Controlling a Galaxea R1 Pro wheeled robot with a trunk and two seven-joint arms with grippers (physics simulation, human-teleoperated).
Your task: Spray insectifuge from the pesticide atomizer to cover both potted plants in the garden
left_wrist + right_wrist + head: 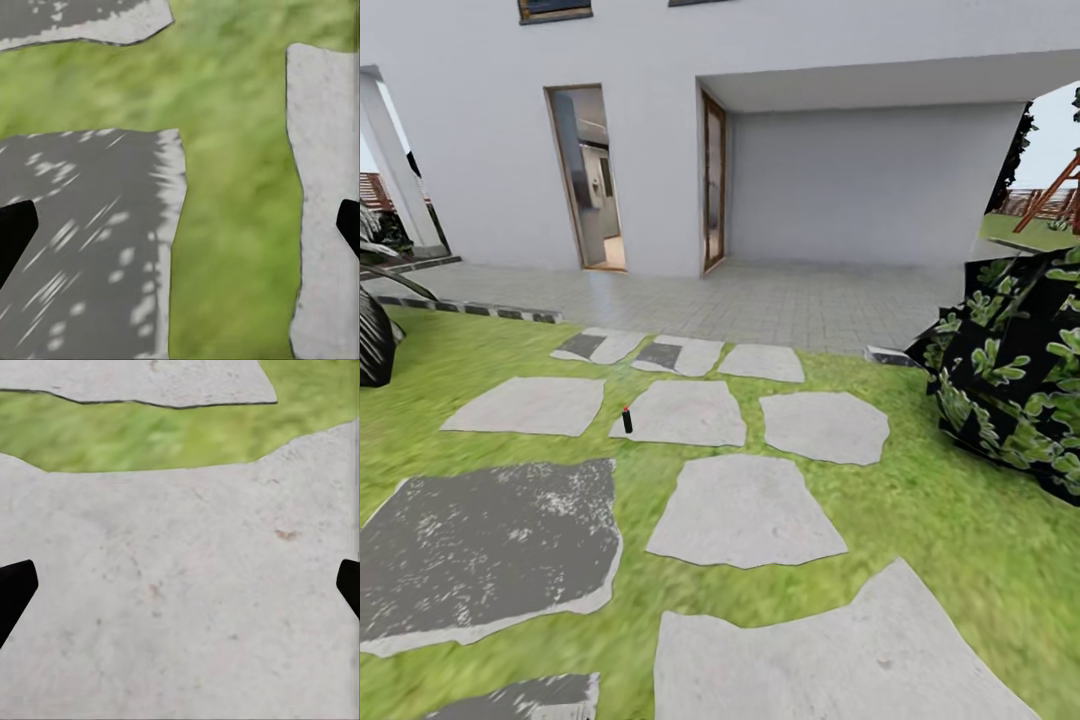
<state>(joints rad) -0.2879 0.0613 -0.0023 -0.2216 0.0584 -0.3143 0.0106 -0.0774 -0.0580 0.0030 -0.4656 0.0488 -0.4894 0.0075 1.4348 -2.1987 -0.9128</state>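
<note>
While both claws, left [180, 225] and right [180, 585], hang apart and empty, I'd roll straight toward the atomizer [627, 419] ahead, keeping it left of centre.

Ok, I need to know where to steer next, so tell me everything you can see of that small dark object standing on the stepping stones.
The small dark object stands upright near the left edge of a pale grey stepping stone, in the middle row of stones on the lawn. It is slim and blackish with a small red top. It is too small here to make out a nozzle, a label or its material. Nothing touches it but the stone beneath; neither gripper is near it.
</note>
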